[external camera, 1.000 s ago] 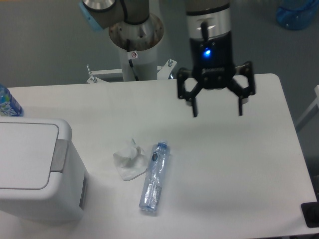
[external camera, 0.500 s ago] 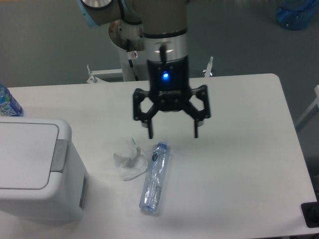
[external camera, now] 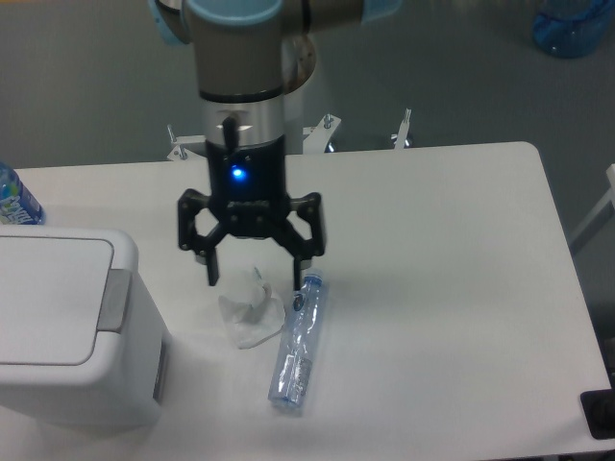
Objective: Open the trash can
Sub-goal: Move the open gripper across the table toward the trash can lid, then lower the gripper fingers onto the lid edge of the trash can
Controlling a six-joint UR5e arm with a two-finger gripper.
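The trash can [external camera: 67, 331] is a large white boxy bin at the left front of the table, its flat lid down and a grey latch [external camera: 114, 300] on its right edge. My gripper [external camera: 255, 280] hangs open over the middle of the table, fingers spread wide with nothing between them. It is to the right of the bin, apart from it, directly above a crumpled white tissue [external camera: 250, 309].
A clear plastic bottle [external camera: 299, 344] lies on the table just right of the tissue. Another bottle [external camera: 14, 200] with a blue label pokes in at the left edge behind the bin. The arm's base [external camera: 259, 67] stands behind the table. A blue container [external camera: 573, 24] sits at the top right.
The gripper has swept left across the table from the right rear toward the bin and dropped lower, staying open. The bin, tissue and bottle have not moved.
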